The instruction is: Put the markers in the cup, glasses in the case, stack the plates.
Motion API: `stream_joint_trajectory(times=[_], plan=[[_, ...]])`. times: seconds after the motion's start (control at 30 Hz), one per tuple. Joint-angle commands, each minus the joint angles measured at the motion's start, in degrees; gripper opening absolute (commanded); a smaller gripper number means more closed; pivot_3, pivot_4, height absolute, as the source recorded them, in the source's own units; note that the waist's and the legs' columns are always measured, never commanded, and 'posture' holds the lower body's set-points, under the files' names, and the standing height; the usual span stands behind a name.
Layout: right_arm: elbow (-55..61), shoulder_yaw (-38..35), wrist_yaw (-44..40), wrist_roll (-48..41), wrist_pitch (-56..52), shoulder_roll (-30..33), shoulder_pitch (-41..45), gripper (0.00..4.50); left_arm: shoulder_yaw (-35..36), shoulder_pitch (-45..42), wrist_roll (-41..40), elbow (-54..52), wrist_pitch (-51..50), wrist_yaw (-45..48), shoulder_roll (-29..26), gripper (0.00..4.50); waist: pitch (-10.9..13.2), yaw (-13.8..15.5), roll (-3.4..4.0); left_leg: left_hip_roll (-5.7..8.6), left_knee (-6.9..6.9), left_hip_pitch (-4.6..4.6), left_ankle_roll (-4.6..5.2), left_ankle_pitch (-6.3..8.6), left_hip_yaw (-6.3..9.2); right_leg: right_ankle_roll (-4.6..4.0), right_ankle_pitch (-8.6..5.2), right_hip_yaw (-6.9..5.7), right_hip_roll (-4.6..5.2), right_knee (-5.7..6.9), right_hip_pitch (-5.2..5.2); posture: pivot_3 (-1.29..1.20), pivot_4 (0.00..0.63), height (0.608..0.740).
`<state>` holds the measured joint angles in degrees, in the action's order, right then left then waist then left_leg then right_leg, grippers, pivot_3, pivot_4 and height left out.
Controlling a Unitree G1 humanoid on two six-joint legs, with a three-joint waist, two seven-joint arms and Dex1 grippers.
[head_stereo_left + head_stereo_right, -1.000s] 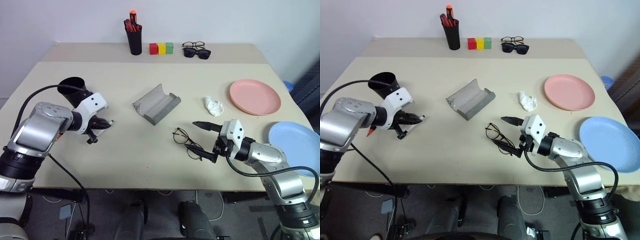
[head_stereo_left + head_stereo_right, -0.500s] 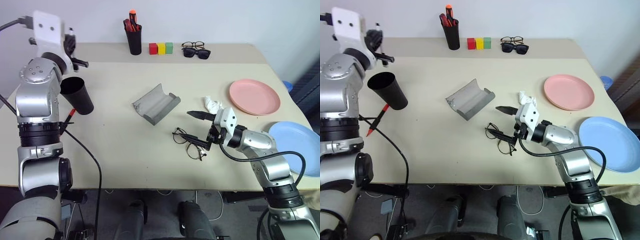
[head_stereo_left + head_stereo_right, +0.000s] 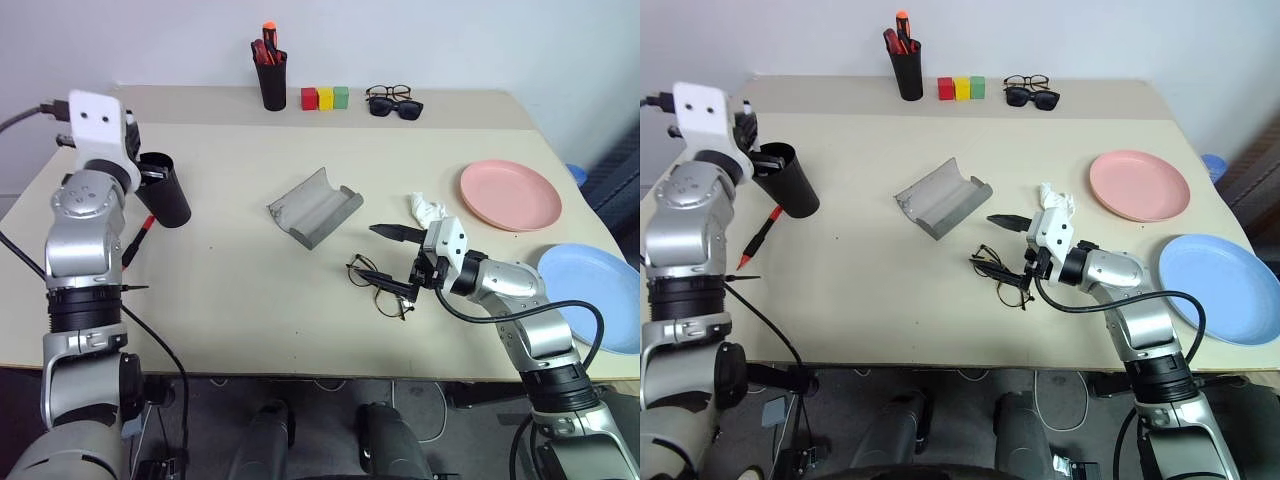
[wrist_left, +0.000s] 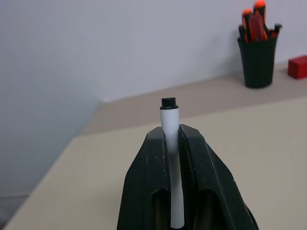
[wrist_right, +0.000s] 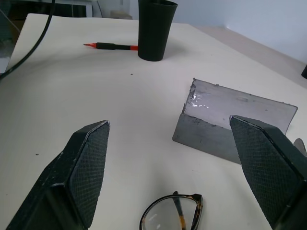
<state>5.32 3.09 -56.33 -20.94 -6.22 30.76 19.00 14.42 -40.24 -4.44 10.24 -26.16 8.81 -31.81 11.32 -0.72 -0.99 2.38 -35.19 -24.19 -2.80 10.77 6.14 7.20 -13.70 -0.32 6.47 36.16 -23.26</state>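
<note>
The left gripper (image 4: 175, 143) has its fingers clamped on a white-barrelled marker (image 4: 169, 120) with a black end, the barrel upright across the fingers — at the rim of the black cup (image 3: 165, 190), around nine o'clock on the table (image 3: 250, 290). A second marker (image 3: 138, 238), red, lies flat just beside the cup, its long axis about one-to-seven o'clock. The right gripper (image 3: 392, 260) has its fingers spread wide over the glasses (image 3: 378, 285) near centre. The grey case (image 3: 313, 208) lies open at their eleven o'clock.
</note>
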Motion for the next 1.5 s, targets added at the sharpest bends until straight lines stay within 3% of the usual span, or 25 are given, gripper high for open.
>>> stream_joint_trajectory(times=[0.03, 0.2, 0.4, 0.53, 0.67, 0.9, 1.0, 1.27, 1.5], plan=[[1.3, -0.8, -0.3, -0.4, 1.1, -0.1, 0.2, 4.08, 0.7, -0.7, -0.2, -2.2, 0.5, -0.8, 0.3, 1.13, 0.0, 0.0, 0.00, 0.00, 0.00, 0.00, 0.00, 0.00, 0.00, 0.00, 0.00, 0.00, 0.00, 0.00, 0.00, 0.00, 0.150, 0.740], [0.8, -0.9, -0.7, -0.5, 1.2, 0.0, 0.1, 4.08, 3.1, -0.3, -4.2, -5.6, -0.1, 0.8, 1.6, 3.47, 0.0, -0.1, 0.00, 0.00, 0.00, 0.01, 0.00, 0.00, 0.00, 0.00, 0.00, 0.00, 0.00, 0.01, 0.00, 0.00, 0.150, 0.740], [0.7, -0.6, -1.6, -1.4, 1.1, -0.5, 0.4, 4.08, 16.7, -1.6, -17.2, -12.7, -15.1, -1.1, -0.2, 3.47, 0.0, -0.6, 0.00, -0.03, 0.02, 0.03, 0.00, 0.00, 0.02, 0.00, 0.00, 0.00, -0.01, 0.02, -0.01, 0.00, 0.150, 0.740], [-1.2, -0.2, -2.2, -1.2, 1.4, -1.6, 1.7, 4.08, 28.0, 1.6, -18.8, -6.7, -33.9, -3.1, -11.9, 3.47, 0.0, -2.0, -0.01, -0.12, 0.05, 0.14, 0.00, 0.00, 0.05, 0.01, -0.01, 0.00, -0.17, 0.13, -0.02, 0.00, 0.150, 0.740], [-3.1, 0.5, -2.7, -0.7, 2.0, -2.6, 3.2, 4.08, 29.5, 9.4, -20.3, -5.2, -43.7, 2.7, -20.2, 3.47, 0.0, -1.8, -0.01, -0.13, 0.16, 0.38, -0.01, 0.00, 0.01, 0.15, -0.13, 0.06, -0.18, 0.16, 0.12, 0.00, 0.150, 0.740], [-4.4, 1.3, -2.9, -0.2, 1.9, -4.0, 5.1, 4.08, 20.3, 13.7, -18.7, 0.3, -47.9, 8.4, -27.0, 3.47, -0.1, -0.2, -0.17, -0.15, 0.15, 0.38, -0.18, 0.04, 0.07, -0.31, -0.11, 0.04, -0.16, -0.01, 0.04, 0.00, 0.150, 0.740], [-3.8, 1.6, -2.6, 0.0, 1.8, -4.5, 4.6, 4.08, 9.3, 10.4, -16.5, 5.1, -45.0, 11.1, -26.9, 3.47, -0.1, 0.1, -0.17, -0.14, 0.21, 0.37, -0.16, 0.02, 0.03, -0.36, -0.07, 0.04, -0.12, -0.02, 0.07, 0.00, 0.150, 0.740], [-3.3, 0.6, -2.1, 0.3, 2.9, -4.0, 2.1, 4.08, -11.0, -7.0, -7.4, 24.3, -34.3, 17.8, -23.8, 3.47, -0.1, -0.1, -0.22, -0.14, 0.23, 0.22, -0.14, -0.04, 0.01, -0.16, 0.04, 0.04, -0.19, 0.01, 0.01, 0.00, 0.150, 0.740], [-1.8, 0.2, -1.0, 0.4, 2.6, -3.8, 0.6, 4.08, -20.5, -20.1, 0.2, 40.2, -27.0, 24.0, -18.7, 3.47, -0.1, -0.5, -0.22, -0.14, 0.22, 0.19, -0.12, -0.05, -0.02, -0.07, 0.01, 0.04, -0.20, 0.00, 0.00, 0.00, 0.150, 0.740]])
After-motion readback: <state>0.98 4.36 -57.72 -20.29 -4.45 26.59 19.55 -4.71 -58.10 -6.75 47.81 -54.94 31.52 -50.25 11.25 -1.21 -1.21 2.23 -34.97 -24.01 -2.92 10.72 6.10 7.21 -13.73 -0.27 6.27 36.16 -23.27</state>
